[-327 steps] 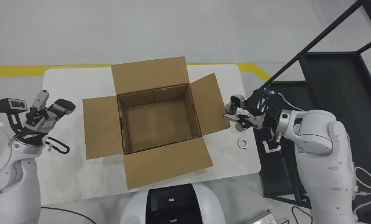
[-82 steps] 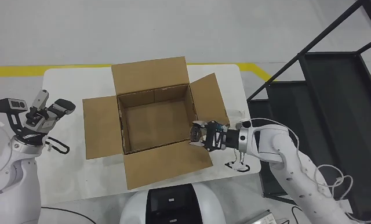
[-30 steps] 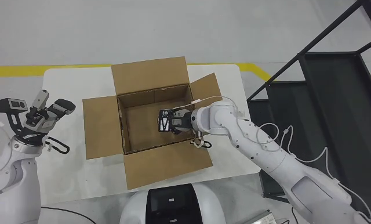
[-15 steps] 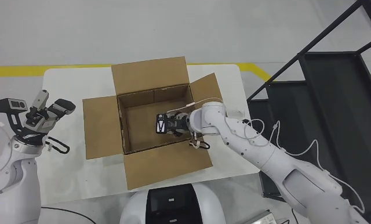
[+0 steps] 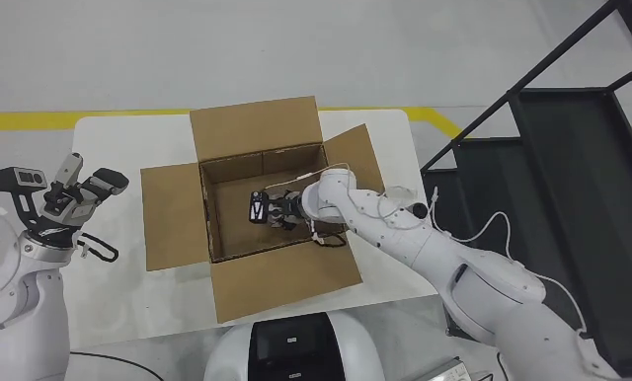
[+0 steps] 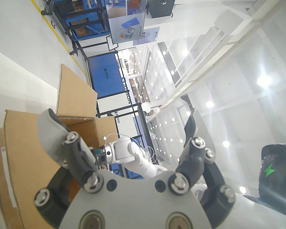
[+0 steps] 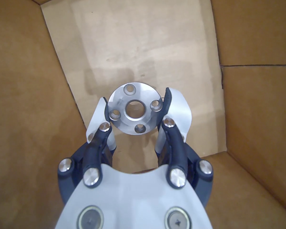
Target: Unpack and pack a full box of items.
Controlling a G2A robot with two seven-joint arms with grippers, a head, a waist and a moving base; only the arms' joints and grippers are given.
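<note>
Brown corrugated cardboard is surrounding my right gripper (image 7: 136, 100) on every side. I am holding it down inside the open cardboard box (image 5: 257, 129), which is sitting in the middle of the white table (image 5: 118, 292). All four flaps are folded outward, so nothing is blocking the way in.

The fingers (image 7: 175, 109) are pinching a round silver metal flange (image 7: 135, 120), a disc with a centre bore and four bolt holes, at two opposite points of its rim. I am gripping it by the edge, I think, because the flat faces are offering nothing to hold. An edge grip is also leaving the underside free to meet the box floor (image 7: 145, 36).

The disc is facing the wrist camera and hanging over bare cardboard, at about the box's middle in the top view. A soft shadow is lying on the floor beyond it, so I am judging that it is not yet resting there, though I cannot tell for sure. This is looking like the packing half of the job, with an early item going in.

My left gripper (image 5: 89, 187) is sitting at the table's left edge, well apart from the box. Its fingers (image 6: 52, 129) are spread wide around nothing and pointing roughly level, tilted a little upward. I am reading that as a parked pose, clear of the right arm's path and leaving the top camera an unobstructed look at the box.
</note>
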